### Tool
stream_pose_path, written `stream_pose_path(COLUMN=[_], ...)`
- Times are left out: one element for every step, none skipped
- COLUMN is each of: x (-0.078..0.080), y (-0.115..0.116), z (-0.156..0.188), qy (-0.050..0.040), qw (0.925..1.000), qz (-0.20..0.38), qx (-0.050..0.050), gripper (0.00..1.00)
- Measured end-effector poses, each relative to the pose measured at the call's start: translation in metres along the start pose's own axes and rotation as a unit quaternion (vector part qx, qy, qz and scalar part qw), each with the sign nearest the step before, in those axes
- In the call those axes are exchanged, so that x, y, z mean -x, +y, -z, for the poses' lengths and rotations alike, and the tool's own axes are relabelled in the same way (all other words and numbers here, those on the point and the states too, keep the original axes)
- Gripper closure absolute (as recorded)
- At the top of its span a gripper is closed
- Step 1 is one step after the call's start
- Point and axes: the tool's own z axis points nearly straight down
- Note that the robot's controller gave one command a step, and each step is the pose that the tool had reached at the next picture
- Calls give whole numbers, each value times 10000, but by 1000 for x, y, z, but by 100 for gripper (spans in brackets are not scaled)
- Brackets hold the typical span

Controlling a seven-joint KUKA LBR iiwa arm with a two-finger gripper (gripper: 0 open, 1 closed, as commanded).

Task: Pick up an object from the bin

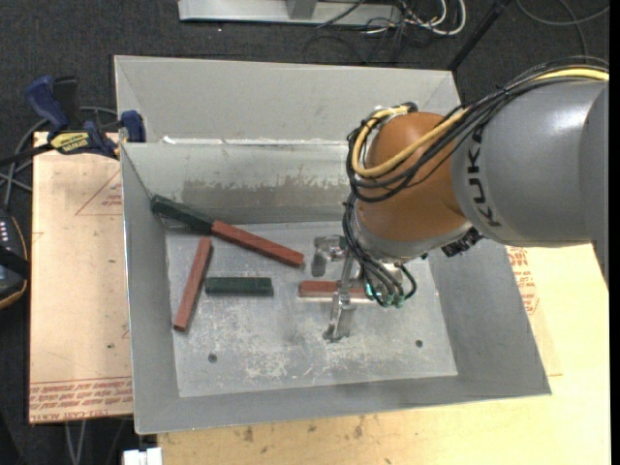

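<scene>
Camera view, lower middle of the frame: the metal gripper [336, 327] hangs low over the bare floor of the grey metal bin [291, 366]. Whether it is spread or closed I cannot tell (the wrist hardware and cables crowd it).

Just up and left of its tip, near the centre of the frame, lies the short reddish-brown rectangular block [315, 289]. It lies flat. Its long axis runs left to right across the frame, almost level, with the visible end pointing at the left edge. The right end passes behind the gripper, so contact cannot be judged.

The step in hand looks like lining up a grasp on this block. To do it well, the gripper should centre over the block's middle rather than its end. It should close across the narrow width, at right angles to that left-right axis, and come straight down so the block does not pivot away.

Further left at the same height sits a short dark green bar [238, 285], well apart. Beyond it, a long reddish-brown bar [193, 284] leans steeply.

Higher in the frame, a long slanted bar with a dark end and a red end [254, 241] runs from upper left down toward the block. Its red tip is near enough to be nudged.

The robot's orange domed cover [412, 177] fills the upper right.
</scene>
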Motion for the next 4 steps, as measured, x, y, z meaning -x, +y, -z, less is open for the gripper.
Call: stream_pose_path(x=[69,46,48,19], y=[-24,-98,-93,-86], z=[-78,-81,-79,67], qy=[-41,-30,-51,-88], qw=[9995,9995,9996,9994], qz=[-300,-325,-295,-331], qx=[-2,-18,1,1], gripper=[0,0,100,100])
